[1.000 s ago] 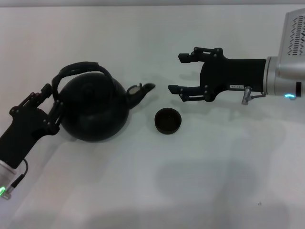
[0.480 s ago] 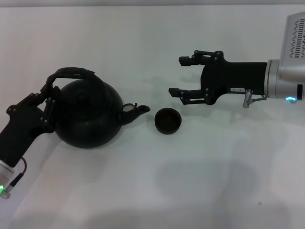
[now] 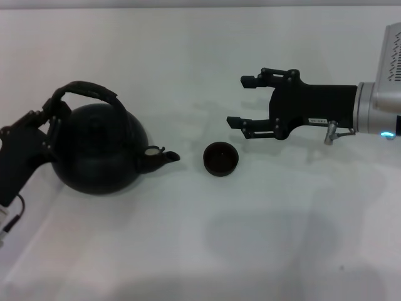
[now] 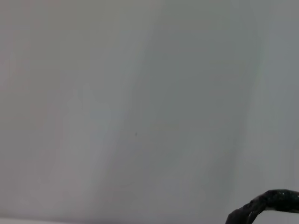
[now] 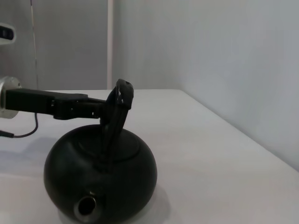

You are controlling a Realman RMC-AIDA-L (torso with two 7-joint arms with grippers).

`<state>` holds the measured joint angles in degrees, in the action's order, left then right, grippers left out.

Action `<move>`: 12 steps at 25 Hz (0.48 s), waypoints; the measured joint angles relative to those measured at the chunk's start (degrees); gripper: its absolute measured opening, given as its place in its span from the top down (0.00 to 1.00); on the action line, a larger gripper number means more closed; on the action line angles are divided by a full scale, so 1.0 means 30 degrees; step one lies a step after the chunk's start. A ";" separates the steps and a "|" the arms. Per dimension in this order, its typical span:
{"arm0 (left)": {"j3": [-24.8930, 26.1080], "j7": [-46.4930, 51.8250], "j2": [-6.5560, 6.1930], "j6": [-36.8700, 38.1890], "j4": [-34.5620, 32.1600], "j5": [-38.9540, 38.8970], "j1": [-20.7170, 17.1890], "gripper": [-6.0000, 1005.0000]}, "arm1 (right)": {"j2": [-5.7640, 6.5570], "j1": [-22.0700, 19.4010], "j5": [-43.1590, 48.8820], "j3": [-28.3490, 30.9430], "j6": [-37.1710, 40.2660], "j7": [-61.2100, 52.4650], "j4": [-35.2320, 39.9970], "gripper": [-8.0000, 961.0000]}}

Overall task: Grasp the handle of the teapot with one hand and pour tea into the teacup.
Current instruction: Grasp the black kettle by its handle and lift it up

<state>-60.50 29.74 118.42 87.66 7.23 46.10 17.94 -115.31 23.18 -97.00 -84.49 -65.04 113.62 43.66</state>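
Note:
The matte black teapot (image 3: pixel 97 153) sits at the left of the white table, its spout (image 3: pixel 164 157) aimed right at the teacup (image 3: pixel 220 158), a small dark cup a short gap away. My left gripper (image 3: pixel 52 113) is shut on the left end of the arched handle (image 3: pixel 84 91). In the right wrist view the teapot (image 5: pixel 100 175) faces the camera with its handle (image 5: pixel 119 100) edge-on and the left gripper (image 5: pixel 105 108) reaching it from the side. The left wrist view shows only a bit of the handle (image 4: pixel 268 203). My right gripper (image 3: pixel 240 101) hovers open, up and to the right of the cup.
The white table (image 3: pixel 207 251) stretches wide in front of the teapot and cup. A pale wall (image 5: pixel 224 70) rises behind the table. A thin cable (image 3: pixel 14 210) hangs from my left wrist near the table's left edge.
The teapot has shifted left, away from the cup, and its spout has swung lower and toward the front, carried by my left gripper. My right gripper has drifted slightly right.

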 joint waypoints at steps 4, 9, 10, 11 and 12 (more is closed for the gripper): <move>-0.0098 0.1285 -0.0662 -0.1176 -0.1614 0.0375 0.0010 0.82 | 0.0000 -0.0020 -0.0326 0.0055 0.0027 0.0248 -0.0101 0.12; -0.0115 0.3627 -0.1128 -0.3494 -0.5329 0.1831 -0.0335 0.82 | -0.0001 -0.0078 -0.0602 0.0095 0.0091 0.0451 -0.0253 0.12; -0.0114 0.4289 -0.1127 -0.4006 -0.6371 0.2313 -0.0492 0.82 | -0.0002 -0.0115 -0.0706 0.0098 0.0102 0.0471 -0.0281 0.12; -0.0114 0.4842 -0.1103 -0.4420 -0.7239 0.2737 -0.0627 0.82 | -0.0001 -0.0155 -0.0867 0.0099 0.0113 0.0485 -0.0313 0.12; -0.0110 0.5604 -0.1054 -0.4882 -0.8241 0.3214 -0.0760 0.82 | -0.0001 -0.0175 -0.1007 0.0100 0.0126 0.0509 -0.0349 0.12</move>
<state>-60.83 46.55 115.26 73.01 -17.49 55.74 15.66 -115.31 22.65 -100.02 -84.19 -64.67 115.15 42.61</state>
